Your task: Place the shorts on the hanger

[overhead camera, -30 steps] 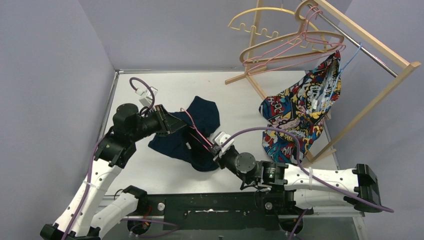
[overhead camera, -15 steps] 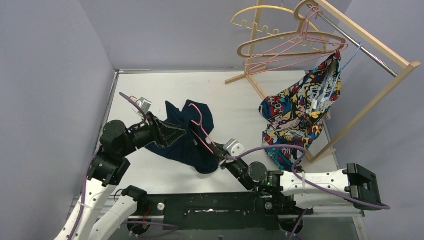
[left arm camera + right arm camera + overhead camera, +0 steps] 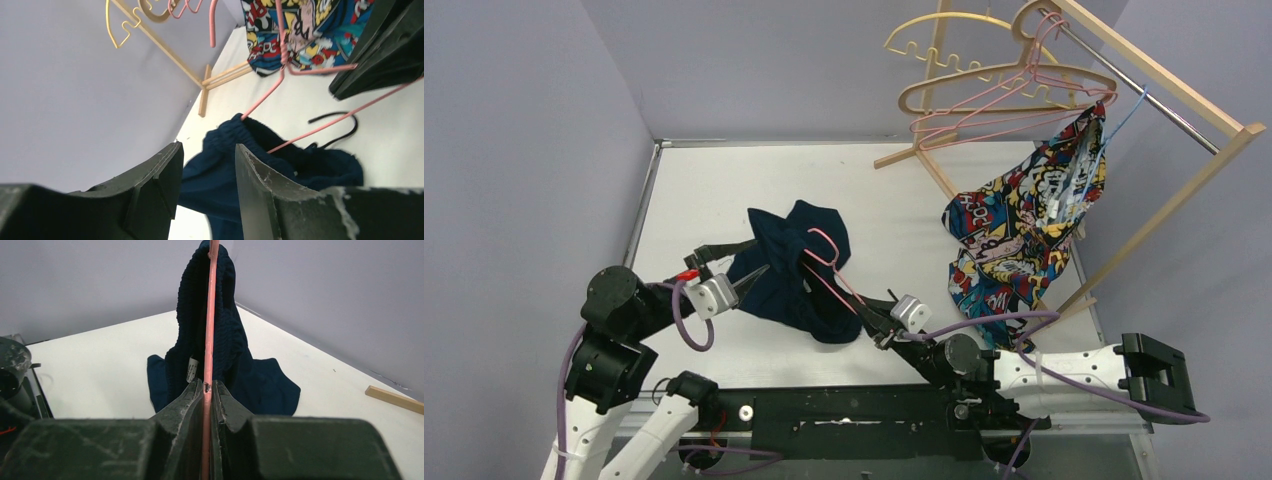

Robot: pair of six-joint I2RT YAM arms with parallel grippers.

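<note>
While the right gripper pinches the thin pink wire hanger, the plain navy-blue fabric shorts hang bunched over it just beyond its fingertips.
The left gripper stands parted and empty, shorts just ahead of its fingers. Soft, light cloth would likely sag and slide on the slick, springy wire; the ribbed waistband nearest the left fingers looks the surest hold.

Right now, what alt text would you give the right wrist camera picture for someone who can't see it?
The right hand is shut on a thin pink hanger, whose wire runs straight up the picture's middle. Dark navy shorts hang bunched over the hanger's far end, their lower part lying on the white table.
</note>
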